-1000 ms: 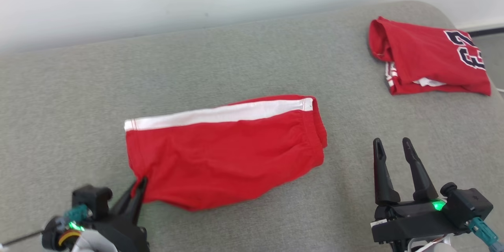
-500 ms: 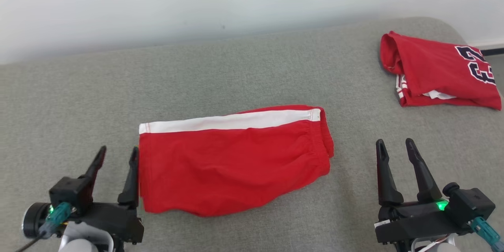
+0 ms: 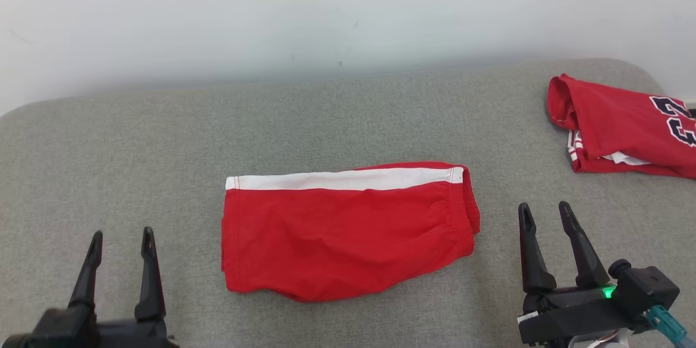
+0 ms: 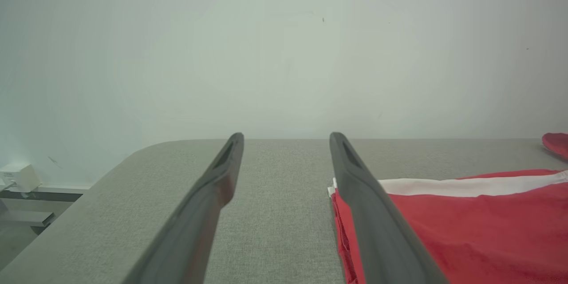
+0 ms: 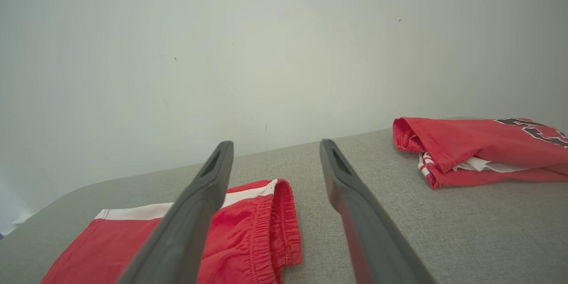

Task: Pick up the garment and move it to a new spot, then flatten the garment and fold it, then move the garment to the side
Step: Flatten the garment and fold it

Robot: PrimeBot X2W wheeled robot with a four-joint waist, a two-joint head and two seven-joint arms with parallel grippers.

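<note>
The left gripper (image 3: pixel 122 232) stands with its two long dark fingers spread apart and nothing between them, above the grey woven fabric surface (image 3: pixel 348 119). Just to the right of its right finger lies the folded red shorts with a white side stripe (image 3: pixel 348 234), flat on the surface and between the two grippers. Their long axis runs crosswise to both pairs of fingers: the hemmed leg end points toward the left jaws, and the gathered elastic waistband end points toward the right jaws. The white stripe runs along the far edge. The right gripper (image 3: pixel 544 206) is likewise spread wide and empty, a little apart from the waistband. Beyond and to the right of its fingertips rests a folded red jersey with dark numerals (image 3: pixel 620 125).
</note>
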